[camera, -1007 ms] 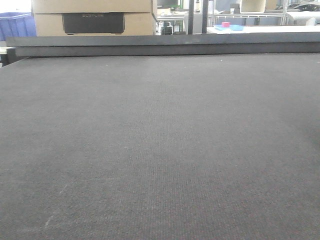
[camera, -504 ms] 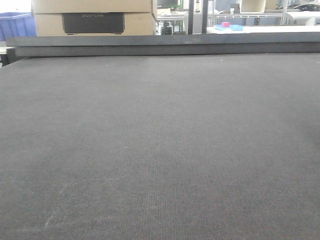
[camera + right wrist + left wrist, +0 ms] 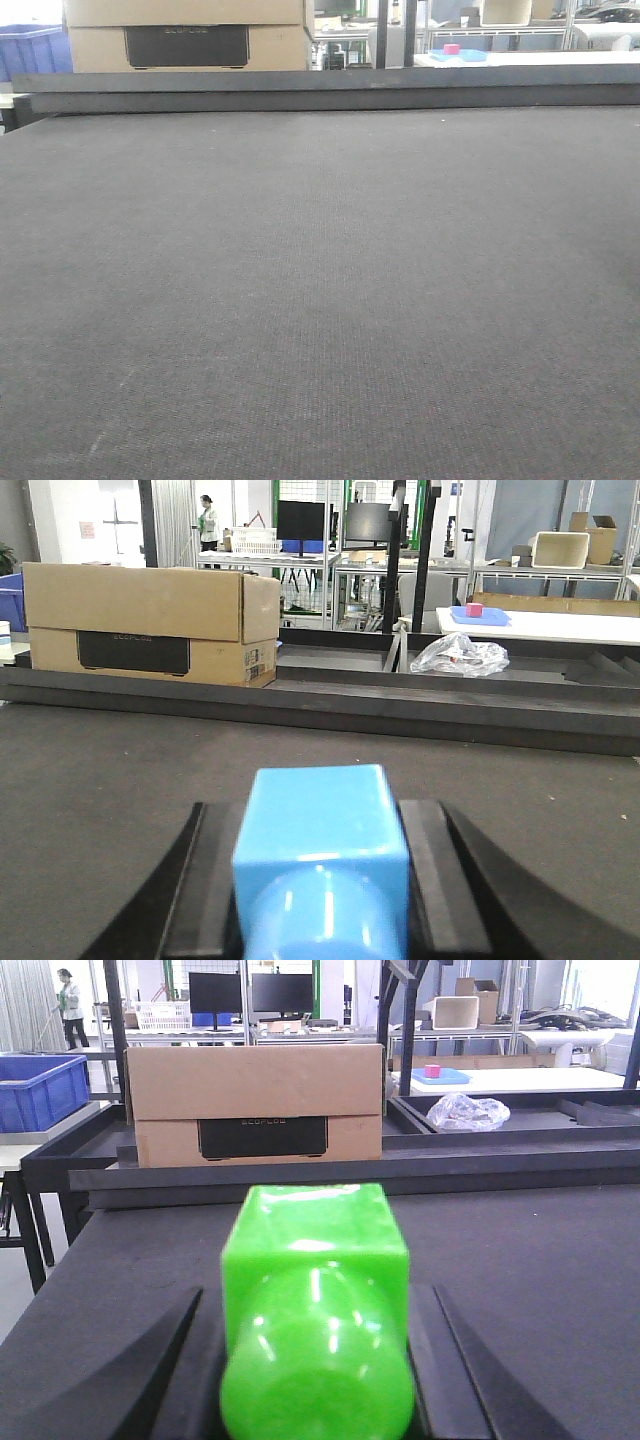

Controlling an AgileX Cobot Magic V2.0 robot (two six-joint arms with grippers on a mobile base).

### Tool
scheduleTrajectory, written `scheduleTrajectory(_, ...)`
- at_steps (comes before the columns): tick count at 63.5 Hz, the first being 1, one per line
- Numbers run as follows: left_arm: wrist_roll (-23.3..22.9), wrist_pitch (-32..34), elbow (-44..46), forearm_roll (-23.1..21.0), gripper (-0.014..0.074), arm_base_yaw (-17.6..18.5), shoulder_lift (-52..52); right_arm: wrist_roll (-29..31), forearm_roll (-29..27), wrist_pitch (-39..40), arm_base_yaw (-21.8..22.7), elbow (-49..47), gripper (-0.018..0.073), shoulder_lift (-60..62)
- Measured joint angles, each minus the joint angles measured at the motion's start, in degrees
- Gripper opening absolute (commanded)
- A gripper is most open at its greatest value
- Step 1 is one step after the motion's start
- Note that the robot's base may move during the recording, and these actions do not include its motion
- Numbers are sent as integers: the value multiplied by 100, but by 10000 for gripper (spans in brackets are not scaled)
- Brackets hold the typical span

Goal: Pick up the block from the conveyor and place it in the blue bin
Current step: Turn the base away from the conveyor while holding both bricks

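Note:
In the left wrist view a glossy green block (image 3: 315, 1250) with a rounded near end sits between the black fingers of my left gripper (image 3: 317, 1293), which is shut on it just above the conveyor (image 3: 530, 1250). My right gripper (image 3: 322, 806) is shut on a light blue block (image 3: 320, 815) over the dark woven belt (image 3: 100, 770). The front view shows only the bare conveyor (image 3: 320, 300), with neither gripper in it. The blue bin (image 3: 40, 1090) stands off the belt at the far left; its corner also shows at the top left, blue bin (image 3: 30, 50).
A dark raised rail (image 3: 320, 90) runs along the belt's far edge. Behind it stands a cardboard box (image 3: 255, 1100) and a crumpled plastic bag (image 3: 468, 1112). A small pink block on a blue tray (image 3: 452, 49) lies on a far white table.

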State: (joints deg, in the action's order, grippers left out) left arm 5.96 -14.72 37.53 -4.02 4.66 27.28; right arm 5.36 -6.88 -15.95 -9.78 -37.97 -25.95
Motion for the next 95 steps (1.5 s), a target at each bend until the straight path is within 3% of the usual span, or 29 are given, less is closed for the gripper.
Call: scheduleTrajectory(95, 0, 0, 0, 0, -111, 0, 0, 0, 0, 0, 0, 0, -167, 0)
